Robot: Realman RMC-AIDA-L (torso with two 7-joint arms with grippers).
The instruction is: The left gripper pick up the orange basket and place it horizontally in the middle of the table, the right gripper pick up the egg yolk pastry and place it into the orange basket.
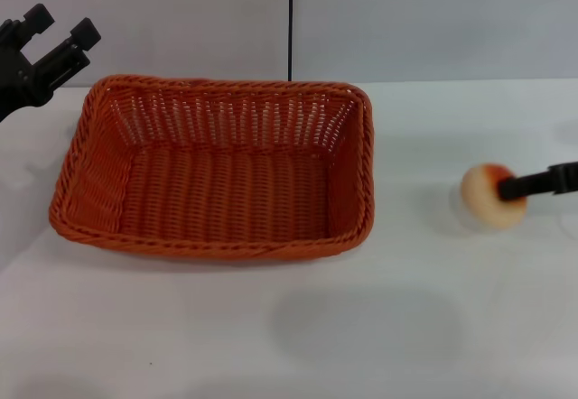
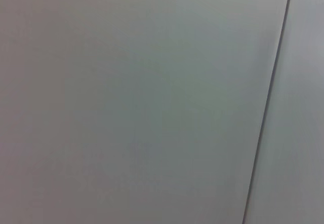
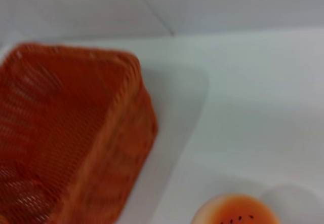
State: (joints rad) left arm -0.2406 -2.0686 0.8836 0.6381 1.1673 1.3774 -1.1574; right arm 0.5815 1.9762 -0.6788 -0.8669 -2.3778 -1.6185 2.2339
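Gripping the pastry (image 1: 489,197) just above the counter (image 1: 361,327) well right of the basket (image 1: 217,169), the right end effector (image 1: 508,188) should lift above the rim before crossing inward, while the open left end effector (image 1: 56,36) idles behind the basket's left corner.

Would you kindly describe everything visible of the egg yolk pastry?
The small round cream-coloured egg yolk pastry has an orange-browned top dotted with dark seeds. It sits right of the large orange woven basket, apart from it, above the white table. The black right gripper is closed on its side.
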